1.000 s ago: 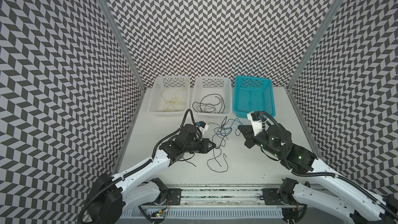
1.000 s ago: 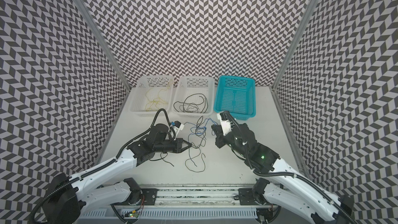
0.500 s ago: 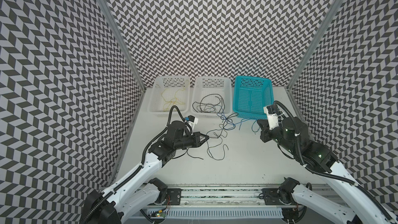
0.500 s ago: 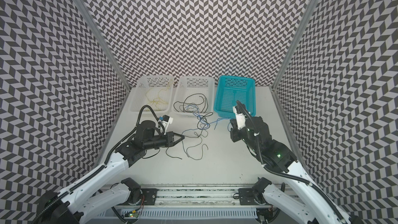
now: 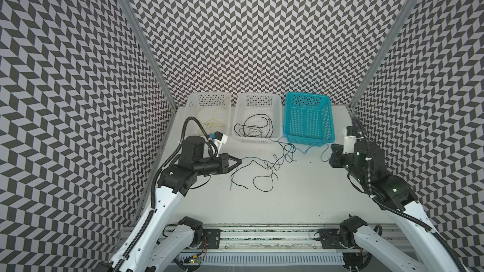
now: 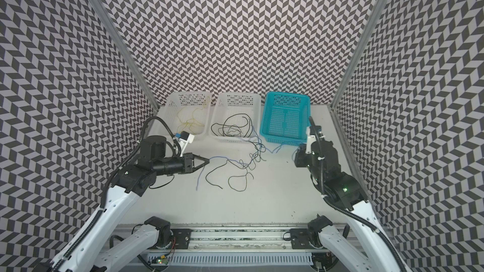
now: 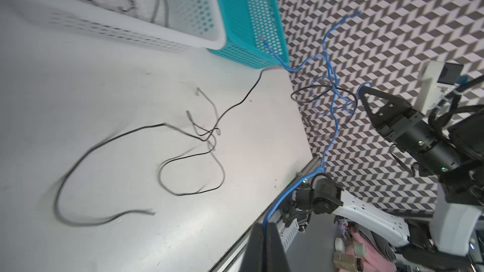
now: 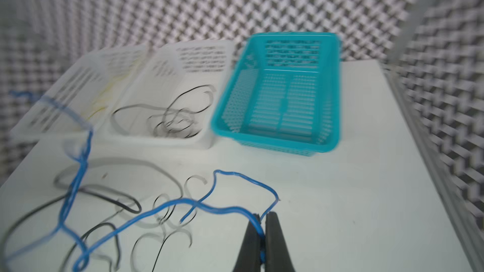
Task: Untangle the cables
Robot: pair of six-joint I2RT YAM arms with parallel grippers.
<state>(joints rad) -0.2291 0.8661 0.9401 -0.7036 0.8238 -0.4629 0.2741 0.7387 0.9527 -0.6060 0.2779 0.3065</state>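
The left gripper (image 5: 238, 163) sits over the left half of the table (image 5: 301, 200), pointing right. Its fingers (image 7: 273, 247) are pressed together on a blue cable (image 7: 288, 194). The right gripper (image 8: 262, 227) is on the right side, close to the near right corner of the teal basket (image 5: 307, 100). Its jaws are likewise clamped on a blue strand, which passes between the tips in the right wrist view.

Between the two grippers the blue cable runs raised above the tabletop, passing just in front of the baskets' near walls. About midway it kinks and knots into a small snarl of blue and black. The right wrist view is blurred and the strands are thin, so it is hard to say whether both grippers hold one and the same cable.

Loose black cables (image 5: 262, 177) lie on the middle of the table, below and slightly nearer than the blue span. They form open loops with their free ends toward the near edge, and at least one crosses into the snarl.

Three baskets stand in a row against the far wall. The left white basket (image 5: 208, 94) holds yellow cables (image 5: 213, 120). The middle white basket (image 5: 259, 95) holds coiled black wires (image 5: 251, 128). The teal basket is furthest right.
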